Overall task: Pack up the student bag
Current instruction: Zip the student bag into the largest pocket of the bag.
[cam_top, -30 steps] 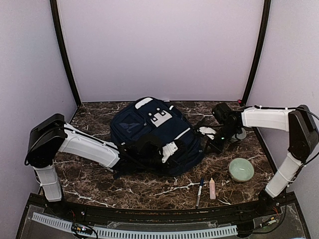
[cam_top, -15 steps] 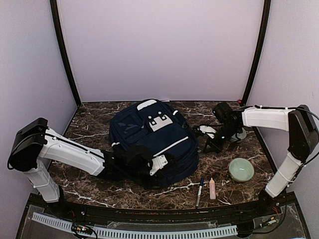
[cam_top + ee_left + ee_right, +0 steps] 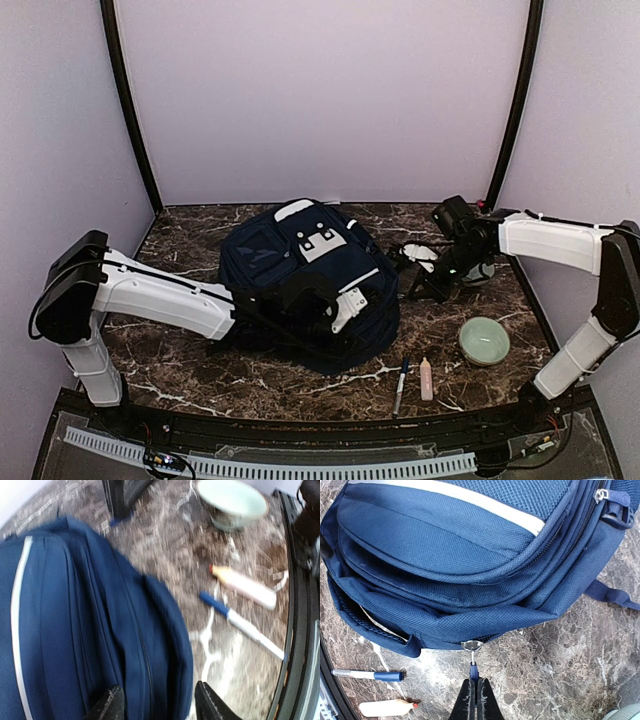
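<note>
1. Lying flat in the middle of the table, front pockets upward, the student bag takes up much of the marble; its lower end points towards the arms' bases.
2. At the bag's right-hand edge the right gripper is pinched tight on the zipper pull, a small blue tab hanging from a metal ring; tab and ring run in a straight line from the fingers to the seam.
3. Over the near side of the bag the left gripper hangs with its jaws apart; the bag's rim lies between them, but the blurred wrist view shows no pinch on it.
4. The step in hand looks like unzipping a compartment; packing itself seems not yet begun, since the pen and a peach-coloured tube lie outside on the marble. The next move probably calls for the left arm to move right, towards the right gripper, while the right stays in place holding the pull.
5. Pen and tube lie just beside each other close to the table's near edge; the green bowl sits near the right edge, so the right arm's side is crowded; bare marble shows to the bag's left.
</note>
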You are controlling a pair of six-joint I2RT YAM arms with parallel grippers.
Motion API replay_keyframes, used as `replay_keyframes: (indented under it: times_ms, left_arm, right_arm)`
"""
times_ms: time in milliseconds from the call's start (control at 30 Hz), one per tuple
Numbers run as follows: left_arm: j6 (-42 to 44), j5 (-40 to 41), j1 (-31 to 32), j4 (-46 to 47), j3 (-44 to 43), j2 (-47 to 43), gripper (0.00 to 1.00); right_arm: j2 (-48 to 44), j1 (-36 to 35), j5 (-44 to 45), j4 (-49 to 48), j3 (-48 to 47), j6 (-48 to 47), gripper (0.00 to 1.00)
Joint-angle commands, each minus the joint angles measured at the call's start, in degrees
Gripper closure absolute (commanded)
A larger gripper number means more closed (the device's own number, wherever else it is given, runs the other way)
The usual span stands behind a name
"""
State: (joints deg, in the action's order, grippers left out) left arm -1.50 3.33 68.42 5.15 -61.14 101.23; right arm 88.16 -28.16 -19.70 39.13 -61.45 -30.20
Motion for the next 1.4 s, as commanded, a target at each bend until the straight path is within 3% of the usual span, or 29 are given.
replay_keyframes:
  times_ms: [0,233,467,533,900,1367]
  left_arm:
    - [2.1,2.7,0.1,2.1,-8.1,5.3,0.49]
    - [2.8,10.5,-1.3,-2.3,-20.0,14.2,0.42]
    - [1.9,8.9,-3.7,-3.5,-23.0,18.4,0.44]
    - [1.9,7.3,-4.0,-3.3,-23.2,19.2,0.49]
    - [2.6,3.4,-4.2,-3.4,-22.5,18.4,0.99]
    - [3.1,-1.5,-4.1,-0.1,-17.3,14.6,1.0]
  right_arm:
    - [-2.0,-0.5,-1.3,0.0,1.1,-0.7,1.0]
    - [-2.8,-0.4,-2.6,-0.6,1.8,-0.3,1.0]
    - [-3.3,-0.5,-3.9,-1.4,3.1,0.1,1.0]
    - [-3.3,-0.5,-4.1,-1.6,3.2,0.2,1.0]
    - [2.3,2.3,3.1,-5.8,1.8,0.7,1.0]
    - [15.0,4.2,8.8,-12.4,-8.9,1.5,1.0]
